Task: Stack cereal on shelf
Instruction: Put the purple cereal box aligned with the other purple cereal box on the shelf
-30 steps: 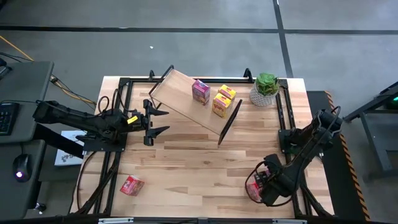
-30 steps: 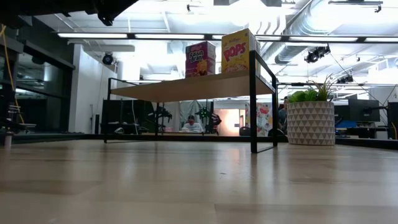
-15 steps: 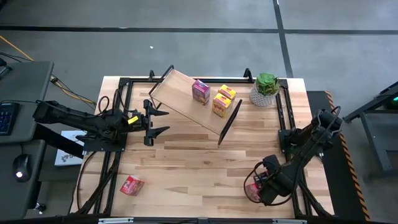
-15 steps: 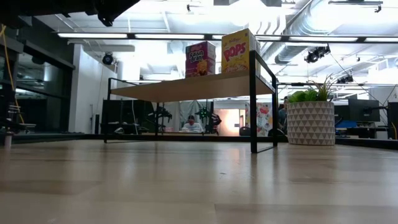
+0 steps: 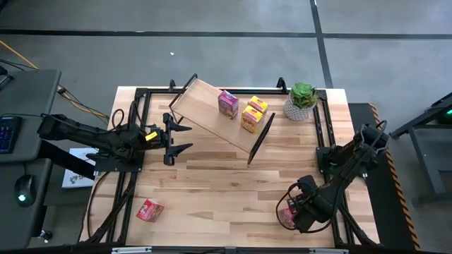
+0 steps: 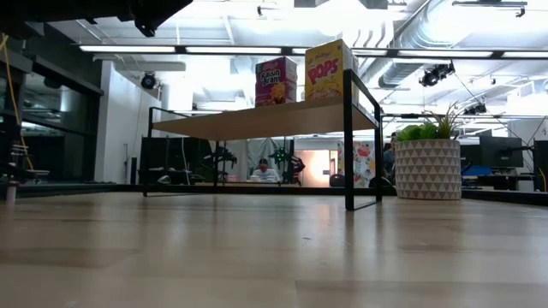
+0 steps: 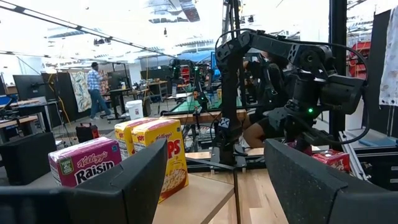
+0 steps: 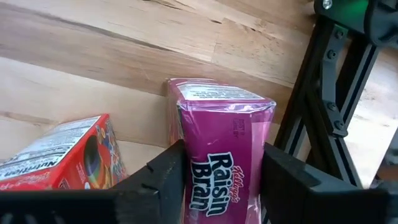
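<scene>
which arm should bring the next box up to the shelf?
Right. Its gripper already straddles the magenta Raisin Bran box at the table's near right corner. The left gripper hovers open beside the shelf, holding nothing.

High view looked straight down on the tabletop (image 5: 212, 183); low view looked level across it. Both showed the shelf (image 5: 212, 113). Wrist views sat close behind each tool.

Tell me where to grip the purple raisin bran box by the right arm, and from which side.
Grip the purple box across its two broad faces, coming from above. It stands upright and the right gripper already straddles it. The red box lies beside it, so stay on the upper half.
</scene>
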`<state>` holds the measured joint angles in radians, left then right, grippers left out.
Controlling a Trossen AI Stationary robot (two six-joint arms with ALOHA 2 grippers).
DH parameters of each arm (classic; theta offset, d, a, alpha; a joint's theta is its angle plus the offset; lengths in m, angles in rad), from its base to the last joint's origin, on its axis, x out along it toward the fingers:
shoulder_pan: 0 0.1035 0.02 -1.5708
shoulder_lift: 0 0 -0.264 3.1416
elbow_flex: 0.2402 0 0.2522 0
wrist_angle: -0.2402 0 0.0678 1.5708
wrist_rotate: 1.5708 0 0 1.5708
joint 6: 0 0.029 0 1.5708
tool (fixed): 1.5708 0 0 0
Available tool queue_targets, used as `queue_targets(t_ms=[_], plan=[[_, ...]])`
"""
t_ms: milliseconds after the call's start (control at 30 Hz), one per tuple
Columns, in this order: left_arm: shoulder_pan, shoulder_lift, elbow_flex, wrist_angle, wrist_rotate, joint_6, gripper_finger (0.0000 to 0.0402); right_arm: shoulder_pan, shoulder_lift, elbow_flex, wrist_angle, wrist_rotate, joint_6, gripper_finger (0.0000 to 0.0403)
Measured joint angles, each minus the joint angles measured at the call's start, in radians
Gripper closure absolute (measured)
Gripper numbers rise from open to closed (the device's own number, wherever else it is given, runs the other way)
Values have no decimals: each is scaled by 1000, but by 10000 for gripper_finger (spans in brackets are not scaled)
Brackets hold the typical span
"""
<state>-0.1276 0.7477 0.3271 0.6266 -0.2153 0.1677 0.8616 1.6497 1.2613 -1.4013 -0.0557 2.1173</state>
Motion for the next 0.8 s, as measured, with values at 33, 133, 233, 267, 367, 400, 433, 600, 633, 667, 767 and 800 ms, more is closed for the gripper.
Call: queue_targets(t_ms=[33,133,233,267,367,400,433,600,633,667,767,800], plan=[[0,0,0,0,0,0,142,-1,-1,0,-4,-5,-15,246],[0,0,0,0,0,1,142,-13,-19,0,-16,-39,-81,259],[0,0,0,5,0,1,142,-37,-61,0,-34,-52,-142,262],[0,0,0,6,0,1,142,-49,-80,0,-41,-47,-162,262],[0,0,0,6,0,1,142,-84,-154,0,-79,13,-197,262],[0,0,0,6,0,1,142,-96,-182,0,-90,45,-207,262],[0,0,0,6,0,1,142,-107,-208,4,-103,84,-216,262],[0,0,0,6,0,1,142,-154,-316,75,-123,368,-318,262],[0,0,0,6,0,1,142,-159,-329,90,-104,436,-360,262],[0,0,0,6,0,1,142,-165,-341,105,-75,500,-408,262],[0,0,0,6,0,1,142,-186,-357,139,71,650,-614,262],[0,0,0,6,0,0,142,-197,-356,147,141,680,-701,262]])
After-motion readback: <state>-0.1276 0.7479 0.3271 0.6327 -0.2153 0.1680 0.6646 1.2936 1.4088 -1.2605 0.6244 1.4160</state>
